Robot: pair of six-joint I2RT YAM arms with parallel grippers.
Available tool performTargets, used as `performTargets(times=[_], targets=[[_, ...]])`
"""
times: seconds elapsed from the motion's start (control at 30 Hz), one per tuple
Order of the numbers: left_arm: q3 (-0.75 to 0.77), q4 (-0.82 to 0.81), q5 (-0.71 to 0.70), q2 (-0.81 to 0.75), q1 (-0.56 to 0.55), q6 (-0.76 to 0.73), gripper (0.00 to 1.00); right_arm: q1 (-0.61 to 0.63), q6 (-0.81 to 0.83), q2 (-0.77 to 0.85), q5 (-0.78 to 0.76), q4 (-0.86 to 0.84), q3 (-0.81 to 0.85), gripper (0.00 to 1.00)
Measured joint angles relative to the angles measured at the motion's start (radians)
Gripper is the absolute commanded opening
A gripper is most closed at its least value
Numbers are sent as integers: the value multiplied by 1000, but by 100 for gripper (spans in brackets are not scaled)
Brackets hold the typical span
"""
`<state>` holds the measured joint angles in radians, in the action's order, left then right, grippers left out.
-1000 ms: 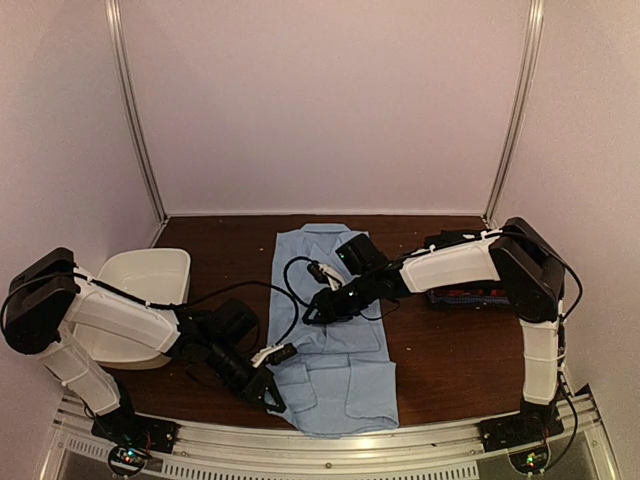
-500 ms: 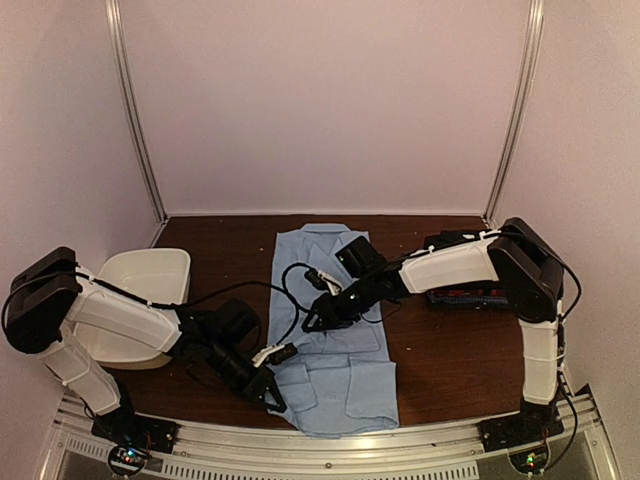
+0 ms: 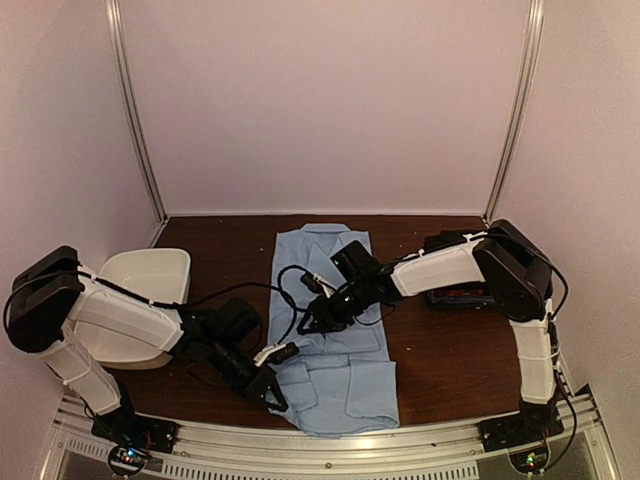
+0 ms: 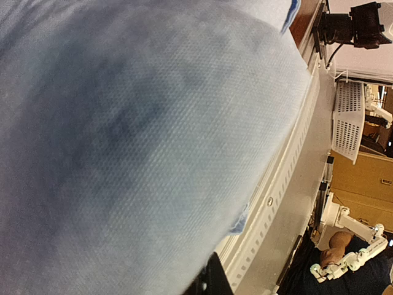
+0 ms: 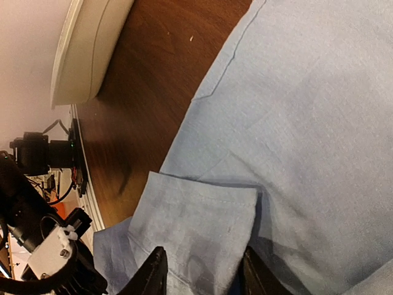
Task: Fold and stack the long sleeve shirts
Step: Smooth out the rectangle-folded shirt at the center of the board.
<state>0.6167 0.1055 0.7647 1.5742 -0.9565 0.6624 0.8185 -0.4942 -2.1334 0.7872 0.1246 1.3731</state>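
A light blue collared shirt (image 3: pixel 340 345) lies spread lengthwise down the middle of the brown table (image 3: pixel 445 350), its near part folded over. My left gripper (image 3: pixel 272 392) is shut on the shirt's near left edge. In the left wrist view the blue cloth (image 4: pixel 141 135) fills most of the picture, and only one dark fingertip (image 4: pixel 214 281) shows at the bottom. My right gripper (image 3: pixel 312 322) hovers low over the shirt's left middle, open. Its two fingers straddle a folded sleeve cuff (image 5: pixel 196 227) without pinching it. A small stack of folded shirts (image 3: pixel 465 297) lies behind the right forearm.
A white plastic tub (image 3: pixel 140 290) stands at the left of the table, its rim (image 5: pixel 86 49) also showing in the right wrist view. A slotted metal rail (image 3: pixel 330 445) runs along the near table edge, close to the left gripper. Black cables hang over the shirt.
The right gripper has slid a little to the left and nearer over the shirt. The left gripper has stayed at the near left edge, still shut.
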Motion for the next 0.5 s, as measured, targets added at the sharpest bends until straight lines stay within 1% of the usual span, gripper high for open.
performTargets(times=[0.17, 0.4, 0.5], targets=[[2, 0, 0, 5, 0, -3, 0, 0, -34, -6, 3, -48, 18, 34], [11, 0, 0, 9, 0, -6, 0, 0, -60, -11, 19, -81, 18, 16], [13, 0, 1, 13, 0, -9, 0, 0, -58, -11, 20, -93, 16, 11]])
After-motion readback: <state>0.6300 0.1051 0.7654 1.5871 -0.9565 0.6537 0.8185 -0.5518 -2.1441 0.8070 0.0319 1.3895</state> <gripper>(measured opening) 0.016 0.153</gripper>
